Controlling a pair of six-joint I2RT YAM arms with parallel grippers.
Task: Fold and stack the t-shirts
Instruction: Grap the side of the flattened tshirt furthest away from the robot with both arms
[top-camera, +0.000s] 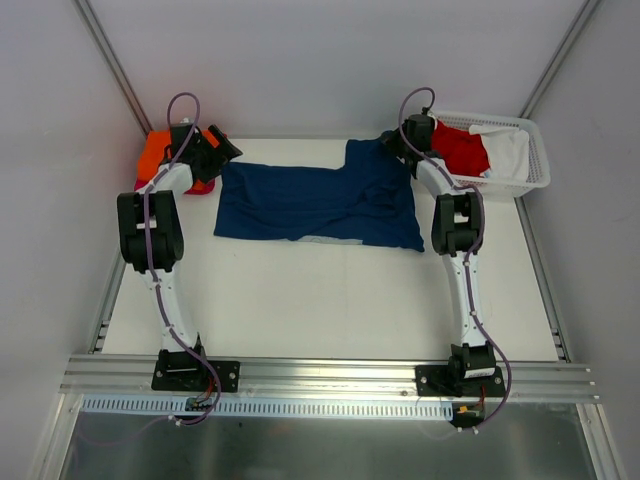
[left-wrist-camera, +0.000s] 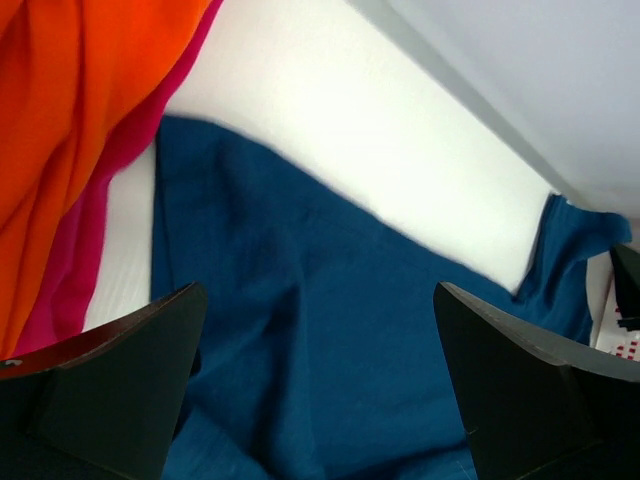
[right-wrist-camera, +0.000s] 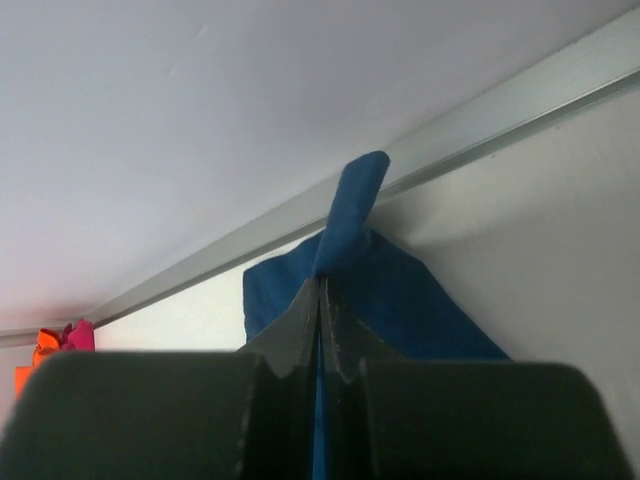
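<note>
A navy blue t-shirt (top-camera: 320, 205) lies spread flat across the far middle of the white table. My left gripper (top-camera: 222, 152) hovers at its left end with the jaws wide open; in the left wrist view only navy cloth (left-wrist-camera: 330, 330) shows between the fingers of that gripper (left-wrist-camera: 318, 292). At the shirt's far right corner my right gripper (top-camera: 395, 143) is shut on a pinch of the cloth, and a fold of navy cloth (right-wrist-camera: 350, 200) sticks up past the closed tips of the gripper (right-wrist-camera: 323, 282).
An orange t-shirt (top-camera: 153, 152) lies on a magenta-pink one (left-wrist-camera: 90, 250) at the far left corner, beside the left gripper. A white lattice basket (top-camera: 500, 188) at the far right holds a red t-shirt (top-camera: 462, 148) and a white one (top-camera: 508, 152). Walls close in on both sides and behind.
</note>
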